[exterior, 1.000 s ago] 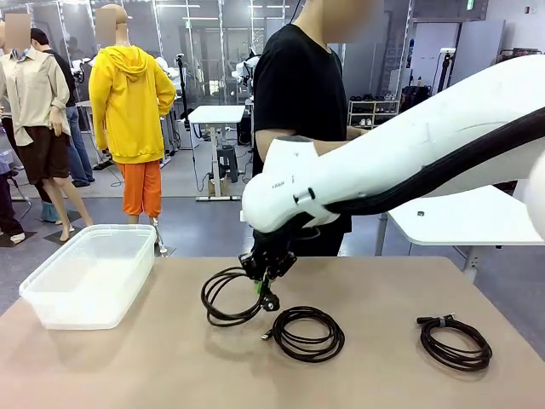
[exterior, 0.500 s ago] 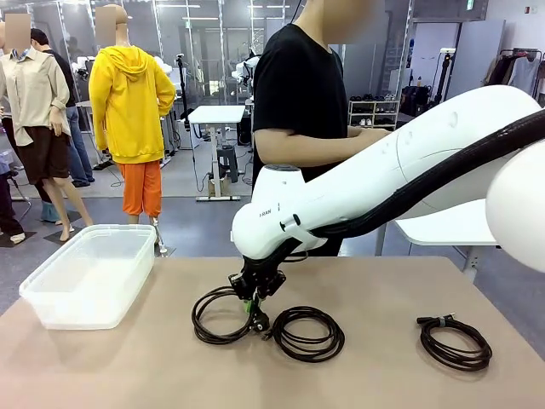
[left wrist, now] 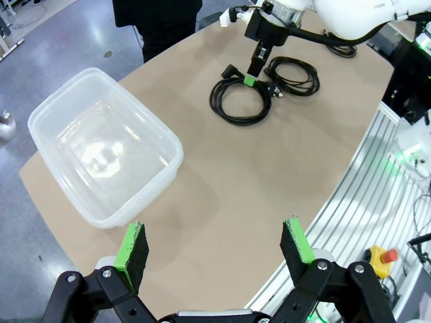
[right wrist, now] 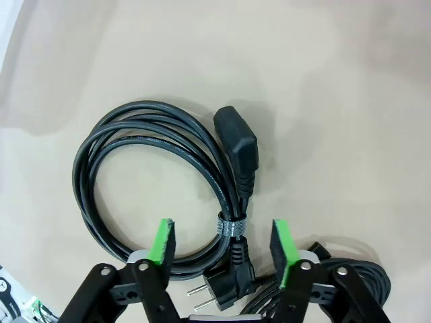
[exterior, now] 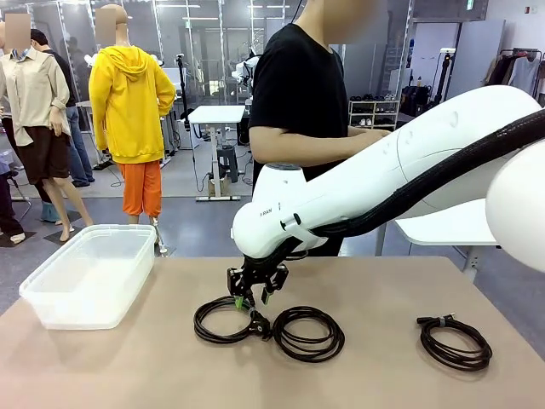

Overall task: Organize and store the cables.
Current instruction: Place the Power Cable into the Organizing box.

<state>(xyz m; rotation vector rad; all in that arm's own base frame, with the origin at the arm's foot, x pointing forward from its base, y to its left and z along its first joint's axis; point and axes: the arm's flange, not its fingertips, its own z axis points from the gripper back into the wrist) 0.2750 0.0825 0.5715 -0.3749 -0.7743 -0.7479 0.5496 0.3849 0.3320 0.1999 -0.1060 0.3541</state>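
Observation:
Three coiled black cables lie on the tan table. The left coil (exterior: 223, 319) (right wrist: 161, 168), with chunky plug ends and a small tie, rests flat just below my right gripper (exterior: 252, 296) (right wrist: 222, 243). That gripper is open, its green pads hanging either side of the tie without touching it. A second coil (exterior: 308, 332) (right wrist: 340, 279) lies against the first on its right, and a third (exterior: 456, 342) sits alone near the right edge. My left gripper (left wrist: 215, 242) is open and empty, high above the table, looking down on the two coils (left wrist: 241, 101) and the right gripper (left wrist: 259, 57).
A clear plastic bin (exterior: 94, 256) (left wrist: 101, 145) stands empty at the table's left side. A person (exterior: 302, 111) in a black shirt stands at the far edge behind my right arm. Bare tabletop lies between the bin and the coils.
My right gripper carried the left coil down and leftward, set it flat on the table beside the second coil, and opened, letting it go.

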